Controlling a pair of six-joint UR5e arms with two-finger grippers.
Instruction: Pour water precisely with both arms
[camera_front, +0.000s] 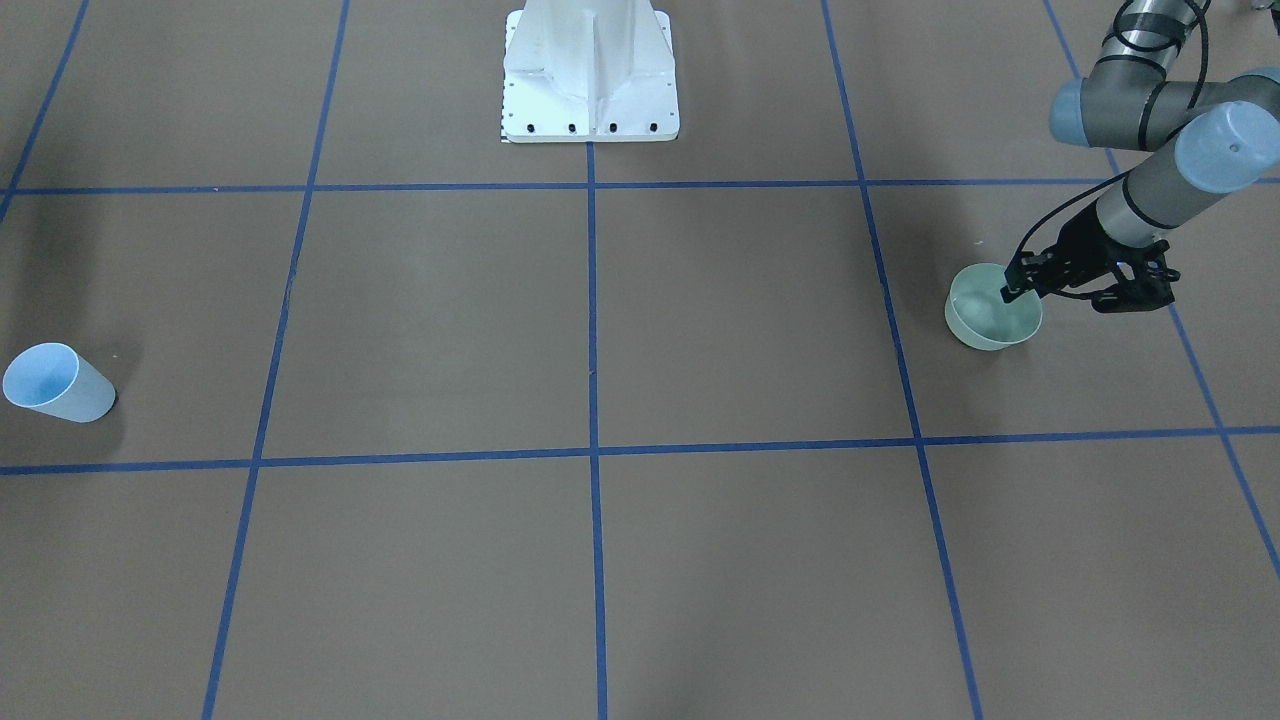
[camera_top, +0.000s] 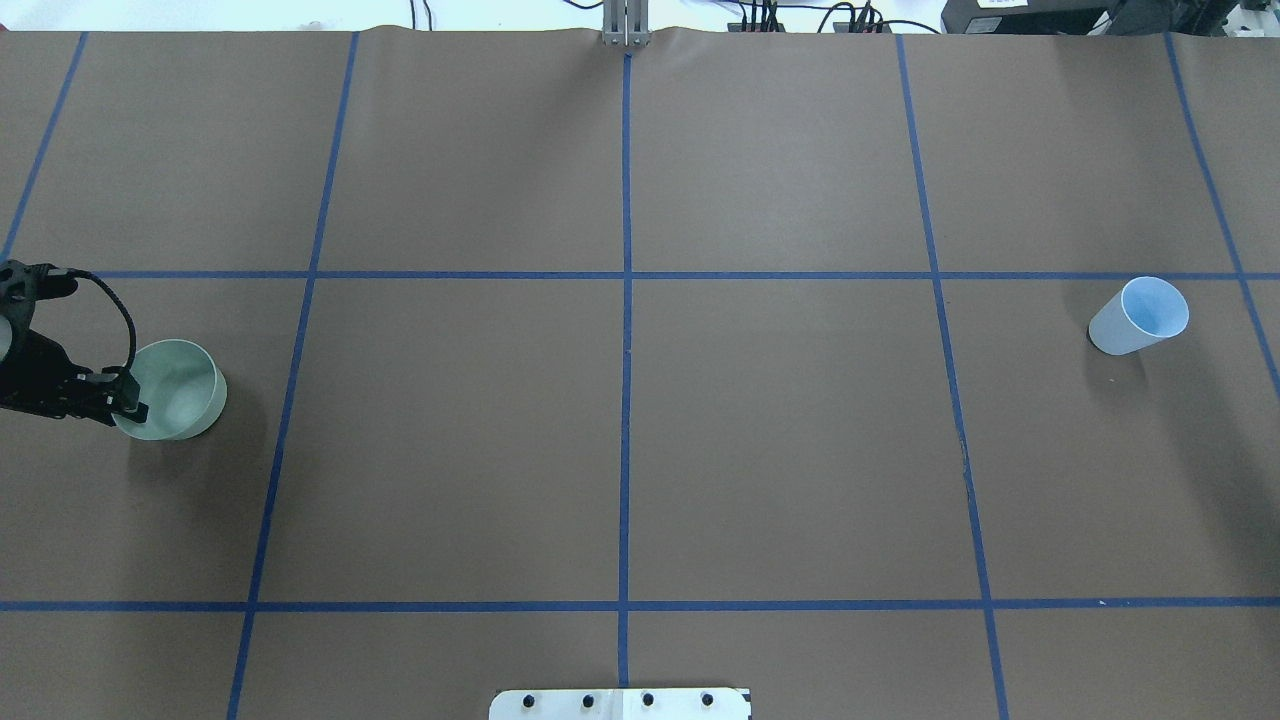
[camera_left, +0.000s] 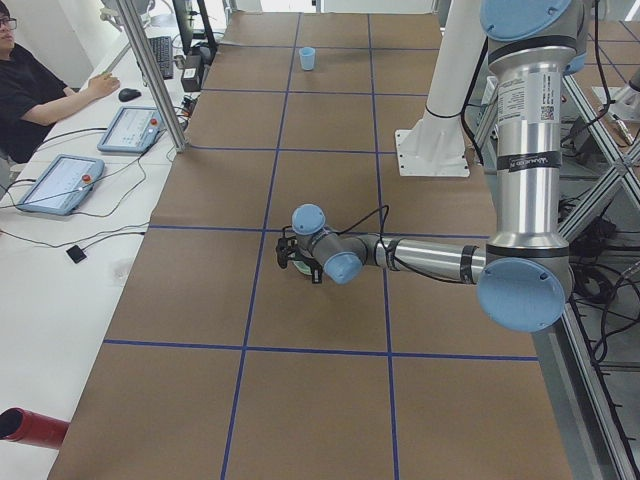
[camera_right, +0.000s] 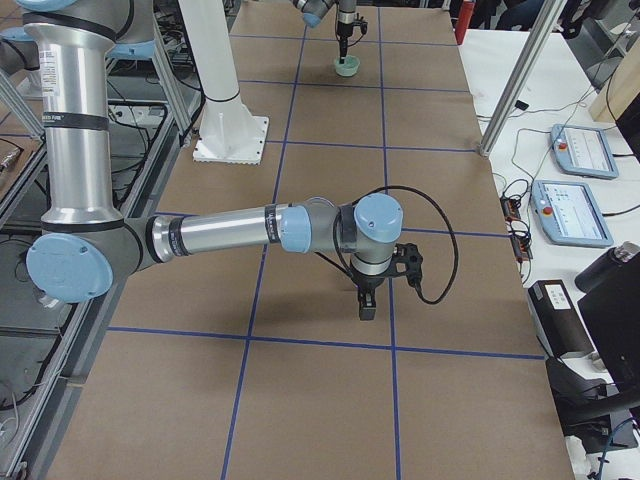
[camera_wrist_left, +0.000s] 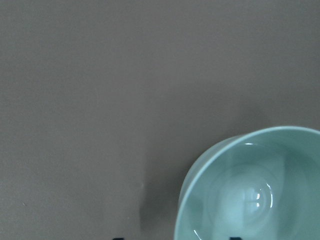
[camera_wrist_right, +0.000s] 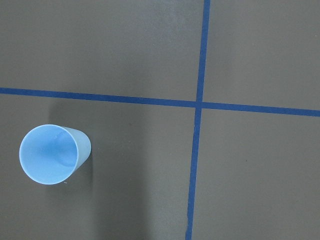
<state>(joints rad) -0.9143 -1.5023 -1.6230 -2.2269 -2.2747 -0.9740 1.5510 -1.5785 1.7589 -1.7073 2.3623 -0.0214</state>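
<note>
A pale green bowl (camera_front: 990, 325) (camera_top: 185, 395) stands upright near the table's left end. My left gripper (camera_front: 1015, 285) (camera_top: 125, 400) is open astride the bowl's near rim, one finger inside and one outside. Only the dark fingertips show at the bottom edge of the left wrist view, either side of the bowl's rim. A light blue cup (camera_front: 55, 385) (camera_top: 1140, 318) (camera_wrist_right: 52, 154) stands far off at the right end. My right gripper (camera_right: 366, 305) hangs above the table and shows only in the exterior right view; it is open. I cannot make out water in either vessel.
The white pedestal (camera_front: 590, 80) stands at the middle of the robot's edge. Blue tape lines grid the brown table. A seated person (camera_left: 30, 90) and control tablets (camera_left: 60, 185) are on a side desk beyond the far edge.
</note>
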